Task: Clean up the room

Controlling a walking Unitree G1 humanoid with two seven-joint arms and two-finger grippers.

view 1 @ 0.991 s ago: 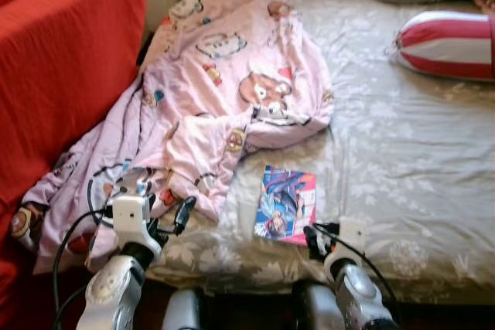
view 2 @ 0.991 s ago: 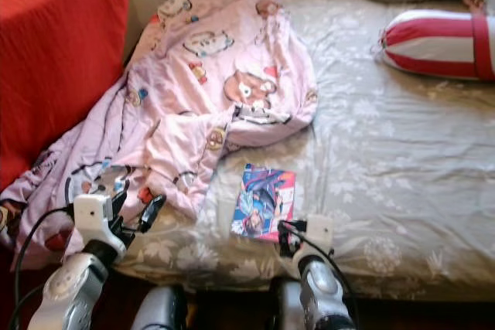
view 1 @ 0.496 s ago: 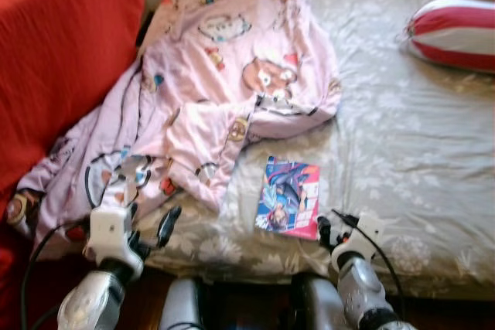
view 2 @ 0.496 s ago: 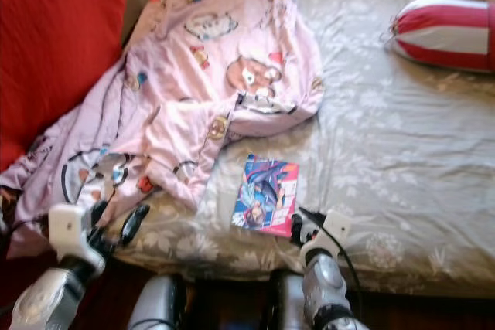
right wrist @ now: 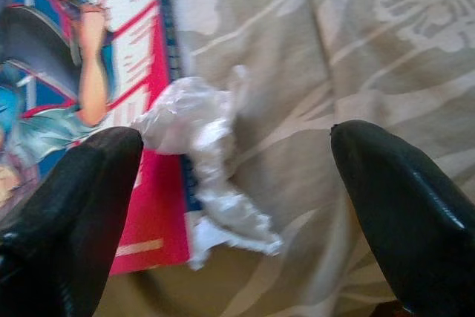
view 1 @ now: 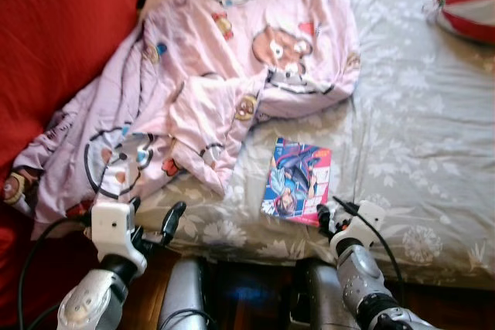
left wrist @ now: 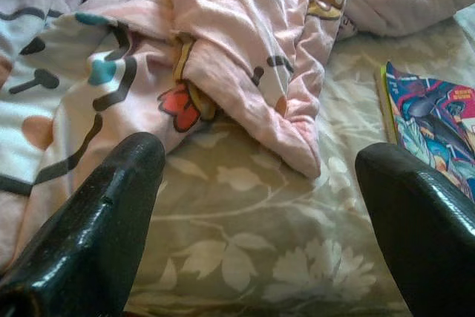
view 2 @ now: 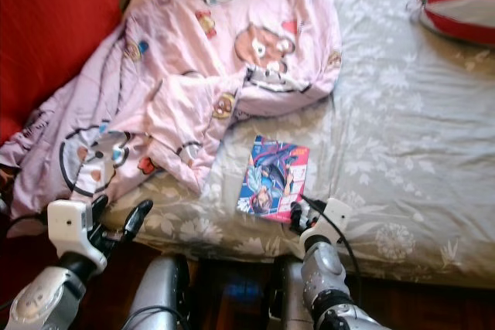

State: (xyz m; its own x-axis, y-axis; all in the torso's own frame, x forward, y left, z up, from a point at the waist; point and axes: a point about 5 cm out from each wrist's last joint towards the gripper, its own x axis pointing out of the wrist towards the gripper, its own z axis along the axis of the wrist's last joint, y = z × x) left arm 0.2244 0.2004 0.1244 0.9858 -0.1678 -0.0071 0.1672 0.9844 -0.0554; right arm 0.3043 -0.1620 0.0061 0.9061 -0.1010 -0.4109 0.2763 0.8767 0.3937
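Right gripper (right wrist: 230, 206), fingers wide, straddles crumpled wrapper (right wrist: 204, 176) beside comic book (view 1: 298, 181) on bed (view 1: 418, 144); lower squarely, pinch wrapper only, avoid the cover

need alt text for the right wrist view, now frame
The right pincer, its two black fingers spread wide, points at a crumpled piece of white plastic wrap lying across the edge of a colourful comic book. Both rest on a grey floral bedsheet.
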